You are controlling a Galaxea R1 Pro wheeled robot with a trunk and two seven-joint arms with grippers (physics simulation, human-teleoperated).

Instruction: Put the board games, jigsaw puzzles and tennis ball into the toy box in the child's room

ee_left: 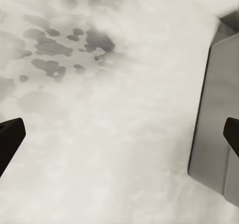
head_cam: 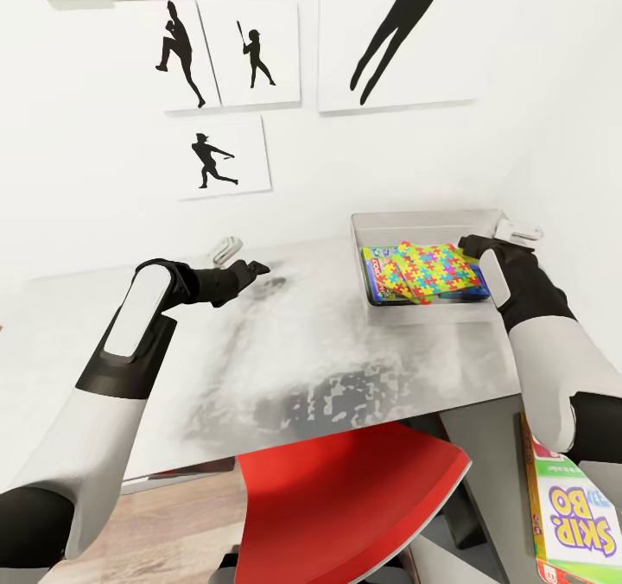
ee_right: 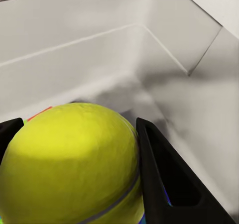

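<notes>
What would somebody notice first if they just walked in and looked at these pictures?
Probably the big yellow-green tennis ball, gripped between the right gripper's black jaws just above the shallow light-grey toy box. Next, the bright multicoloured jigsaw puzzle sheet lying inside that box at the table's far right, and the shiny red chair tucked under the near table edge.

head: above table [head_cam: 285, 351] | wrists: close, share toy box [head_cam: 432, 221]

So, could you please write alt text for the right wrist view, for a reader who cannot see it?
A yellow-green tennis ball sits between the black fingers of the right gripper, held just above the light-grey inside of the toy box. Behind the ball, the box's sloping walls meet at a corner.
</notes>
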